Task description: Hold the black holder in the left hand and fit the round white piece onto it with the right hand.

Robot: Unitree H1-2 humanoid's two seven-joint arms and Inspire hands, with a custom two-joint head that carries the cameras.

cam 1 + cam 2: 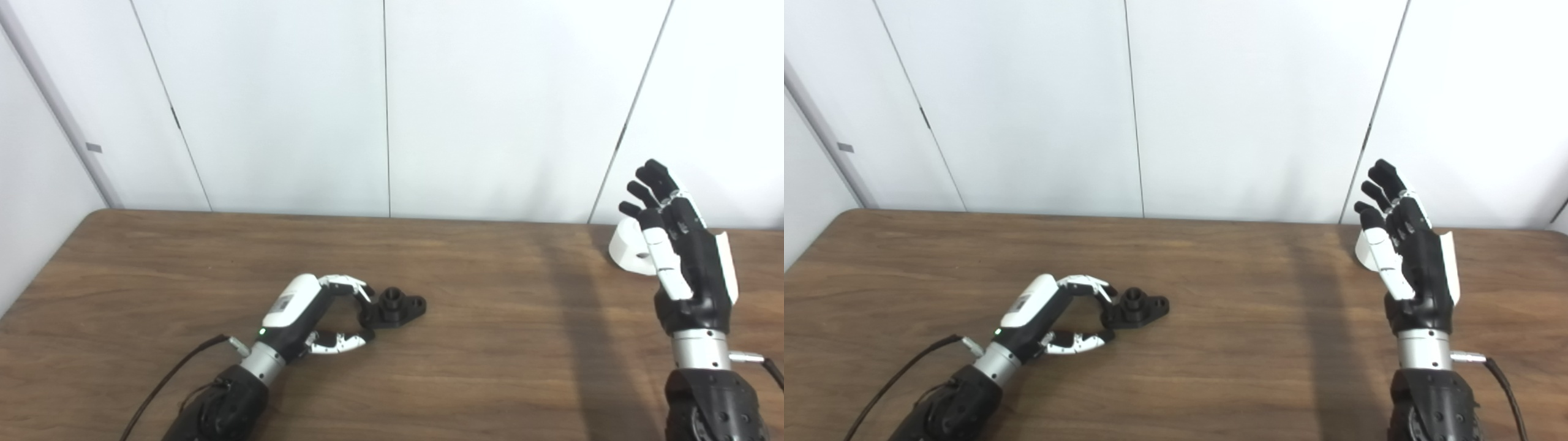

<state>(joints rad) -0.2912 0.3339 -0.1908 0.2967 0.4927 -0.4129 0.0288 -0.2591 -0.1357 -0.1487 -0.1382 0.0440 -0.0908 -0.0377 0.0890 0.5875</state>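
Over on the left side, the left hand (318, 315) is lying low on the wooden table (490, 367), its arm coming in from the bottom edge with a black cable (165, 380) trailing off the wrist. Its fingers (349, 283) and thumb are curled toward each other with a gap between them, so it's loosely cupped and not holding anything. The black holder (395, 306) sits flat on the table right at the fingertips; the upper fingers look like they're touching or almost touching its near end, can't really tell which. It's got a little upright collar in the middle and a flat flange with a hole on the side away from the hand.

Way off to the other side, the right hand (674, 245) is raised upright, fingers stretched up and spread a bit, nothing in its grasp. The round white piece (628, 248) is just behind it, on the thumb side, partly hidden by the fingers, resting on the table near the far edge. Beyond that it's just white wall panels (386, 104).
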